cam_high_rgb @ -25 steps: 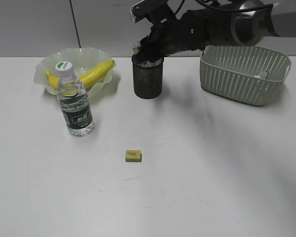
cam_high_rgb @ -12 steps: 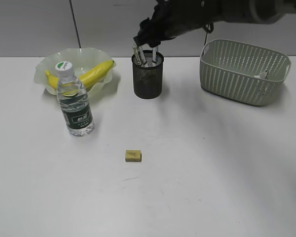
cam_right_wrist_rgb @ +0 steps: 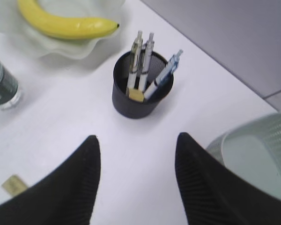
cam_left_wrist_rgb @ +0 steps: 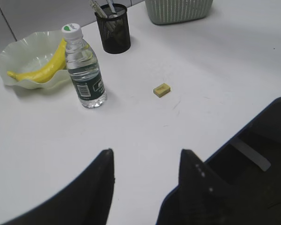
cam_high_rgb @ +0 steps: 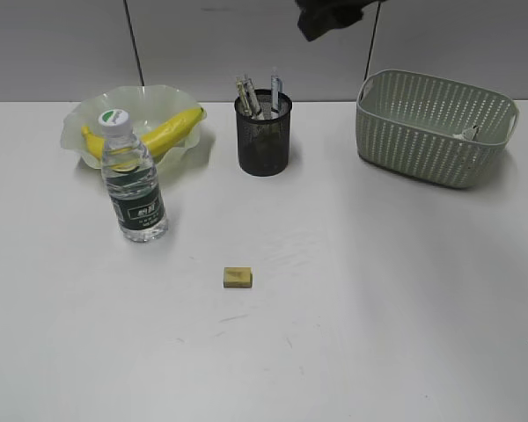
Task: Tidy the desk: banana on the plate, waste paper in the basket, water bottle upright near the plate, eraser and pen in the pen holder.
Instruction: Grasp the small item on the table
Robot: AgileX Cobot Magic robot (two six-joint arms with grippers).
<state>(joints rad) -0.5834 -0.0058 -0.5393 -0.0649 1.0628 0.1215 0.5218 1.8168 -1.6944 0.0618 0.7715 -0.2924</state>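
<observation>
The banana [cam_high_rgb: 172,130] lies on the wavy green plate [cam_high_rgb: 79,123]. The water bottle [cam_high_rgb: 134,180] stands upright in front of the plate. The black mesh pen holder [cam_high_rgb: 264,141] holds three pens [cam_high_rgb: 251,95], and the right wrist view shows a small yellow block [cam_right_wrist_rgb: 136,95] inside it too. A tan eraser [cam_high_rgb: 238,278] lies on the desk [cam_high_rgb: 378,290]. The waste paper [cam_high_rgb: 469,134] sits in the basket [cam_high_rgb: 436,127]. My right gripper [cam_high_rgb: 321,26] is open and empty, high above and right of the holder [cam_right_wrist_rgb: 140,101]. My left gripper [cam_left_wrist_rgb: 147,157] is open and empty over the near desk.
A grey wall runs behind the desk's far edge. In the left wrist view, a dark body [cam_left_wrist_rgb: 253,173] fills the lower right corner. The eraser [cam_left_wrist_rgb: 161,89] lies right of the bottle [cam_left_wrist_rgb: 85,70].
My right gripper has lifted from the pen holder's mouth and moved up and to the right, out to the top of the view. The pens now stand uncovered in the holder.
</observation>
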